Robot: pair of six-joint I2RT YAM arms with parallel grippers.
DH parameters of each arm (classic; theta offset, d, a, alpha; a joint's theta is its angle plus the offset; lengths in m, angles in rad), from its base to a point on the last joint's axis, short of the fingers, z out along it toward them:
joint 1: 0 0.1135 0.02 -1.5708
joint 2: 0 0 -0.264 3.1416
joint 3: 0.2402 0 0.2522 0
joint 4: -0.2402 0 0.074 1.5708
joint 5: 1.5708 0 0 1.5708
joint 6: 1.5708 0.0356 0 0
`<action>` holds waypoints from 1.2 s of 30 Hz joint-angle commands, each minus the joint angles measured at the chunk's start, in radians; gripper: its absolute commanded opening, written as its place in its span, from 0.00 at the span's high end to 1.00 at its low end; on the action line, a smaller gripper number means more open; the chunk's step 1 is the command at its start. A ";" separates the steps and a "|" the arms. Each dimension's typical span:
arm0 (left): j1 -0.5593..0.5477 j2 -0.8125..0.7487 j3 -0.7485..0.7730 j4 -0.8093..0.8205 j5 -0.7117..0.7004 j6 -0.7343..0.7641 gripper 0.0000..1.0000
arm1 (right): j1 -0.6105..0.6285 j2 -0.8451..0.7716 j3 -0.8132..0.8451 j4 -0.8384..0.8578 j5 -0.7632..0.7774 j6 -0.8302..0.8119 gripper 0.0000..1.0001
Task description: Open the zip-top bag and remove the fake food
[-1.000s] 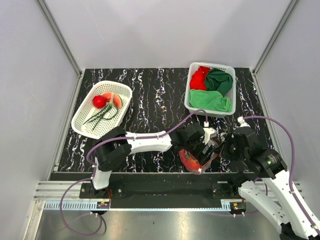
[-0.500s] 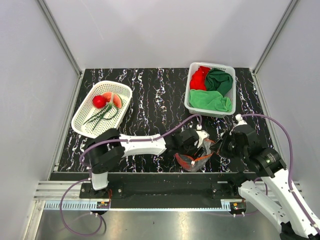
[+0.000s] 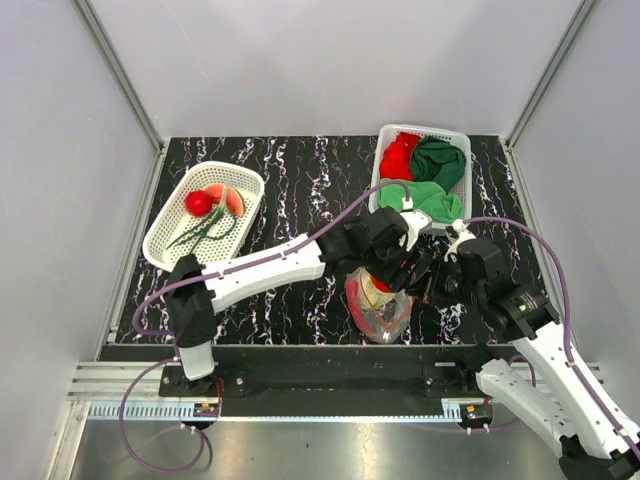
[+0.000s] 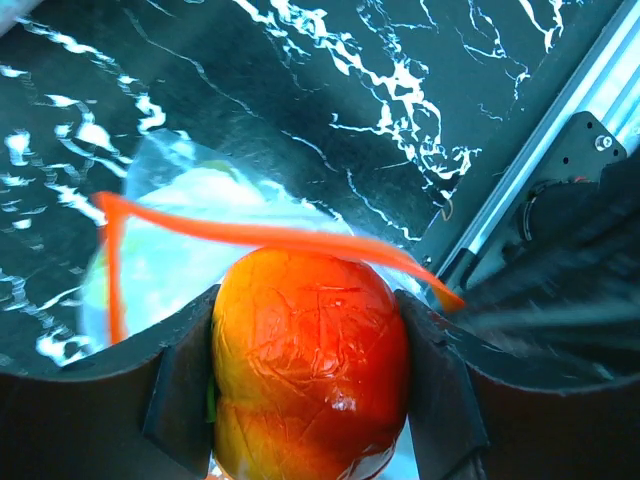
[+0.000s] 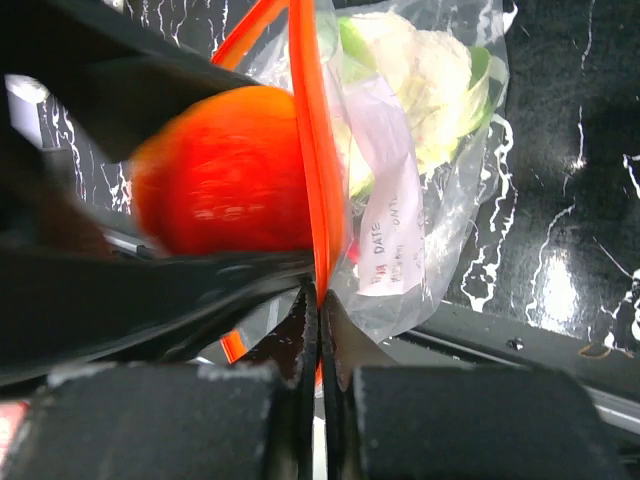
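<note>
The clear zip-top bag (image 3: 378, 308) stands near the table's front edge with its orange-red zip strip (image 4: 250, 235) open in a loop. My left gripper (image 4: 305, 335) is shut on an orange-red round toy fruit (image 4: 310, 370) and holds it at the bag's mouth; in the top view this gripper (image 3: 397, 268) is just above the bag. My right gripper (image 5: 320, 298) is shut on the zip strip (image 5: 306, 150) at the bag's right edge, and also shows in the top view (image 3: 428, 284). A pale green cabbage (image 5: 420, 80) is still inside the bag.
A white mesh basket (image 3: 165, 245) at the left holds a red round fruit (image 3: 198, 203), a watermelon slice (image 3: 230, 199) and green beans. A second basket (image 3: 376, 205) at the back right holds red and green cloths. The metal rail runs along the front.
My left gripper has closed on the orange-red fruit and moved back and up to the bag's mouth. The bag has been drawn upright, and the right gripper has shifted back with the strip.
</note>
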 commanded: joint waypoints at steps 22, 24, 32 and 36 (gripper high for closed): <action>0.574 -0.614 -0.303 -0.069 -0.441 0.007 0.91 | 0.002 0.031 0.007 0.116 0.026 -0.005 1.00; 0.650 -0.599 -0.339 -0.046 -0.459 -0.013 0.91 | 0.002 0.034 0.008 0.119 0.021 -0.006 1.00; 1.033 -0.390 -0.418 0.008 -0.393 -0.146 0.96 | 0.004 0.030 0.031 0.095 0.021 -0.006 1.00; 1.170 -0.247 -0.430 -0.015 -0.252 -0.194 1.00 | 0.002 0.030 0.050 0.075 0.036 -0.021 1.00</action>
